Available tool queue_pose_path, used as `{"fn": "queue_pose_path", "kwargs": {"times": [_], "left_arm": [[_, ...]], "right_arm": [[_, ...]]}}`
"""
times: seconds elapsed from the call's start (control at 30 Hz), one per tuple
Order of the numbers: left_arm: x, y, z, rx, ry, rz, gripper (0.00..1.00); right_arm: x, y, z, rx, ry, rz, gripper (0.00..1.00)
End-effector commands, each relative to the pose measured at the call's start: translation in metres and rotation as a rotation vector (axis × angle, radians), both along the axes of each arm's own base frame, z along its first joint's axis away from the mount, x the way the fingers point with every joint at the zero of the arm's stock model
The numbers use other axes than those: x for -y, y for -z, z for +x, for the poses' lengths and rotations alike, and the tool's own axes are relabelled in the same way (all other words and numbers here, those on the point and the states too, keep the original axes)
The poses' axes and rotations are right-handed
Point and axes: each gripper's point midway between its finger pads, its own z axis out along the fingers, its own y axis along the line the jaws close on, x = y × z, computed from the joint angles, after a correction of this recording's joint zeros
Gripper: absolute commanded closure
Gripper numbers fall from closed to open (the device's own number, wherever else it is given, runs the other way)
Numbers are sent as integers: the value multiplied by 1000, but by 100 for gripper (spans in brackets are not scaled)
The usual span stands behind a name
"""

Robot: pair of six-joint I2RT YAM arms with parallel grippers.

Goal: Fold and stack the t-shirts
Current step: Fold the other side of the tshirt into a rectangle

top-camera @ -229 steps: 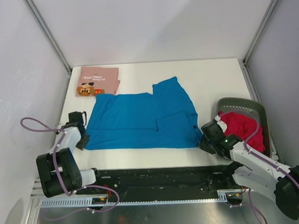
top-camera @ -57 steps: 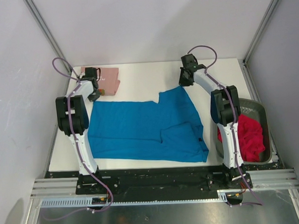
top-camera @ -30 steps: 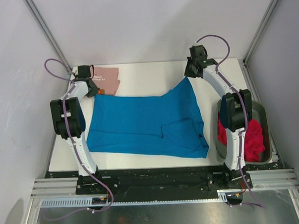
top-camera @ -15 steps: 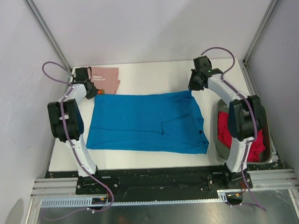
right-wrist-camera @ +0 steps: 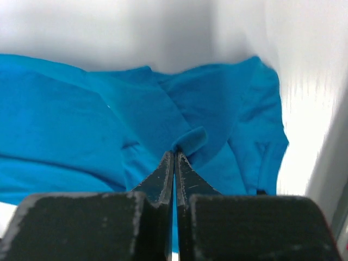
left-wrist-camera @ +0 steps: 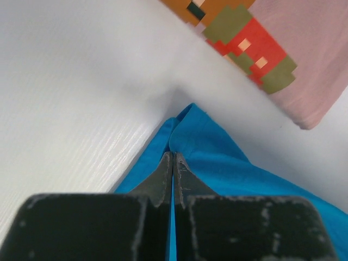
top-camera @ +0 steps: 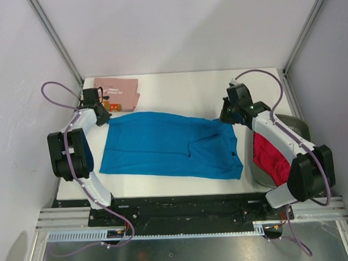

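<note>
Pulled nearer: left tool (top-camera: pixel 100 112) and right tool (top-camera: pixel 225 116), blue t-shirt (top-camera: pixel 163 145) far edge with them. White bench (top-camera: pixel 178 90), pale walls (top-camera: pixel 175 32). Each tool clamped on shirt corner.

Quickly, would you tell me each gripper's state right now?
Left gripper: shut on the blue t-shirt.
Right gripper: shut on the same blue t-shirt.
</note>
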Motion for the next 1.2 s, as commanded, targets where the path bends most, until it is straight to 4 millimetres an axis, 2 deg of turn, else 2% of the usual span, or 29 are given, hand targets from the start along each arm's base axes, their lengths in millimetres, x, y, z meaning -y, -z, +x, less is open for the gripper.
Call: {"fn": "queue_pose_path", "kwargs": {"times": [0.0, 0.2, 0.37, 0.5, 0.67, 0.83, 0.97, 1.17], "left_arm": [[-13, -20, -13, 50, -59, 50, 100], [-20, -4, -32, 3, -95, 72, 100], [-23, 7, -39, -29, -113, 78, 100], [-23, 8, -39, -30, -116, 75, 100], [-22, -7, -40, 5, -113, 71, 100], [-20, -12, -54, 14, -126, 71, 100], [-20, -5, -66, -9, -128, 76, 100], [-17, 8, -83, -44, -145, 57, 100]], "right_arm": [[13, 10, -30, -20, 36, -5, 100], [16, 34, -68, -53, 17, 1, 100], [18, 55, -80, -88, 8, -18, 100], [18, 55, -79, -79, -6, -22, 100], [28, 37, -75, -38, 22, -27, 100], [31, 29, -83, -44, 29, -24, 100], [26, 36, -93, -74, 16, -37, 100], [21, 57, -103, -121, 7, -51, 100]]}}
